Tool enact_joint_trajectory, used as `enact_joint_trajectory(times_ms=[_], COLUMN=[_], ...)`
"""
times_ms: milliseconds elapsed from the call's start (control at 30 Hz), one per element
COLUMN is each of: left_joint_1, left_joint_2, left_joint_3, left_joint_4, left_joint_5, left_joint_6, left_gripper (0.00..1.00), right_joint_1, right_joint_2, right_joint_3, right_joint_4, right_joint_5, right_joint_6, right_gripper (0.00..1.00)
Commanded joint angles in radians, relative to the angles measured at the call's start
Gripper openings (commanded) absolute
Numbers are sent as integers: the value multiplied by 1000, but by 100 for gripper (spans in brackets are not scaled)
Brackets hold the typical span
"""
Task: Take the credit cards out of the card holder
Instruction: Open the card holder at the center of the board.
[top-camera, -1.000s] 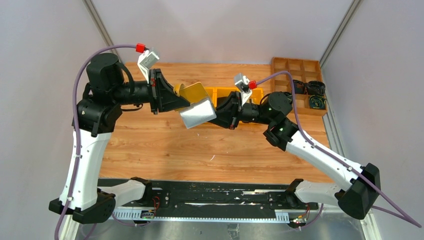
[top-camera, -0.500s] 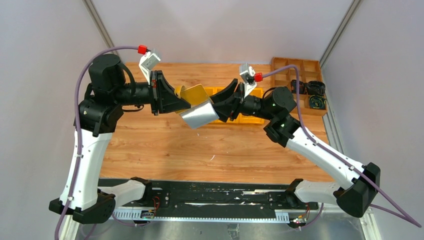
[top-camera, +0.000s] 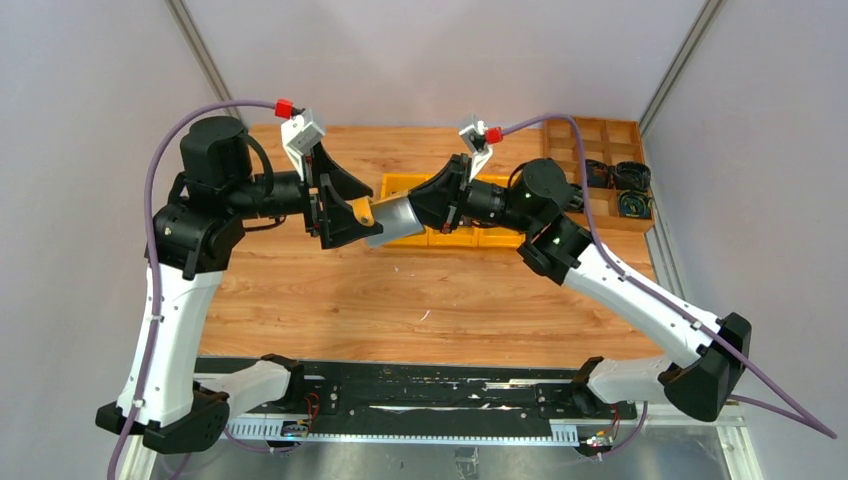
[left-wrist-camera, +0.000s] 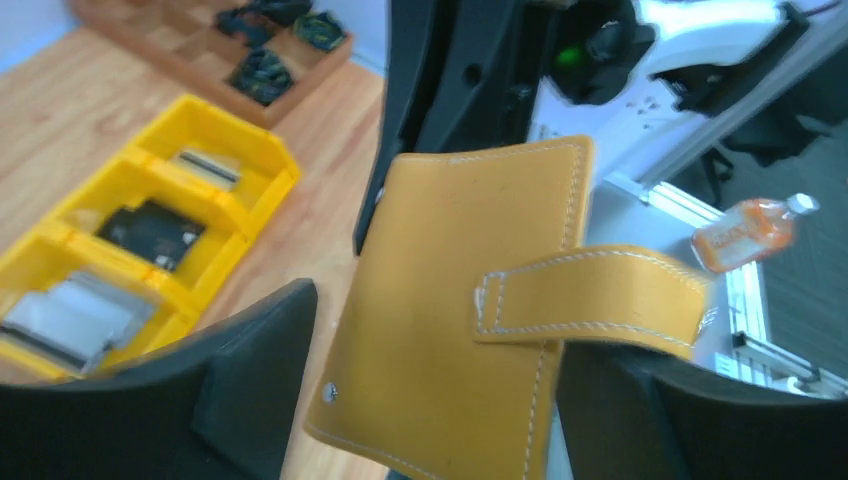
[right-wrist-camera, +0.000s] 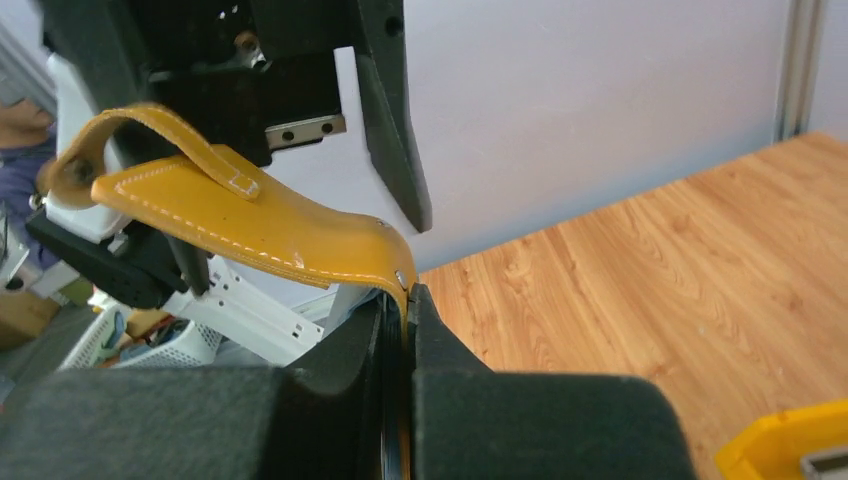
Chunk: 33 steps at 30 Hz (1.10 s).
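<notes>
Holder (left-wrist-camera: 440, 330): mustard cover, pale stitching, strap looped across. Hangs mid-air above tabletop (top-camera: 400, 290). Right hand (right-wrist-camera: 404, 300) clamps its edge. Left hand (left-wrist-camera: 450, 410) spread wide, fingers either side of it.

top: overhead, far, facing down | left wrist: close on card holder (left-wrist-camera: 450, 300) | right wrist: close, shares card holder

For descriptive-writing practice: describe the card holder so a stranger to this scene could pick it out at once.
Above the middle of the wooden table, the card holder hangs in the air, pinched by the right gripper. Unlike the bright plastic yellow bins beyond it, it is soft mustard material with pale stitching and a strap.
</notes>
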Motion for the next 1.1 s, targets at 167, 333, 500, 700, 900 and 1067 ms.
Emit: enact_joint_trajectory(times_ms=[167,333,500,700,900,1067], left_joint_1=[-3,-85,-245,-306,-329,-329], left_joint_2=[-181,-291,-321,-355,-355,-364], left_joint_3=[-192,-381,-505,-601,-630,-615], left_joint_4=[4,128,240,342,416,460], left_joint_5=[-398,-512,-707,-837,-964,-1011], left_joint_6=[575,652,706,725,702,697], left_gripper=[100,100,100,100,100,100], right_joint_1=[121,253,313,327,335,337], right_joint_2=[103,225,314,323,323,303], right_joint_3=[359,519,615,638,639,601], right_joint_4=[-771,-918,-947,-926,-897,-882], right_joint_5=[565,847,942,975,969,973], right_joint_6=[-46,-58,-38,-16,-2,-12], right_gripper=[0,0,0,0,0,0])
